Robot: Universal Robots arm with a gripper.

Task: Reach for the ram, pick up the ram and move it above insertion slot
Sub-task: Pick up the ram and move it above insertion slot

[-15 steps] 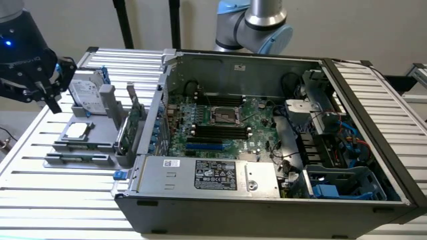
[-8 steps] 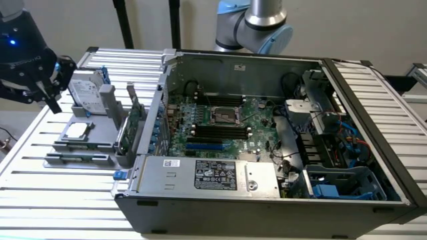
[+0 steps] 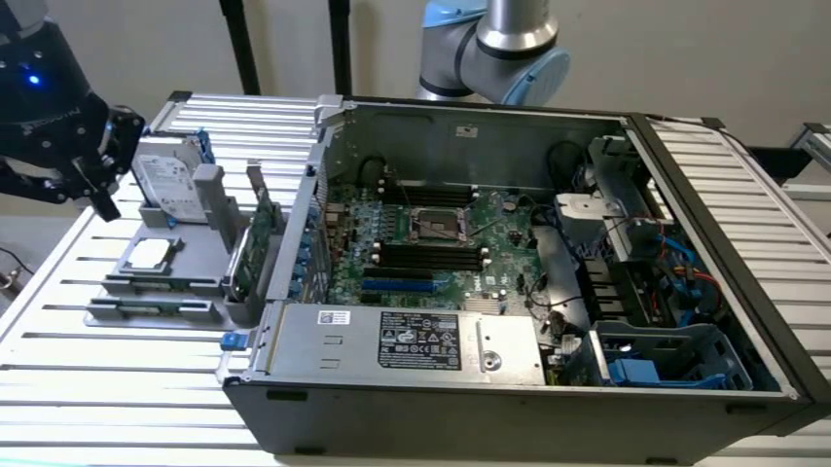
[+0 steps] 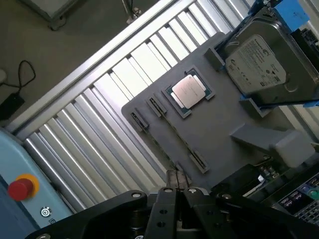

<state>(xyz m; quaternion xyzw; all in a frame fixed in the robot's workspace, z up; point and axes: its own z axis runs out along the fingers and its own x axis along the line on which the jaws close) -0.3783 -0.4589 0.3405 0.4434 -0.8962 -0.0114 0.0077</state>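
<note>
Claw (image 4: 176, 185) closed tight on nothing, its base cut off — the ram (image 4: 178, 135) shows edge-on in the grey holder (image 4: 219, 124) — chips hidden

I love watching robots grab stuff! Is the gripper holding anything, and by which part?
Nothing. The gripper is shut and empty; the ram sits in its tray.

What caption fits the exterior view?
Shut gripper hovers by the hard drive on a grey tray at the exterior view's left, beside the open computer case.
</note>
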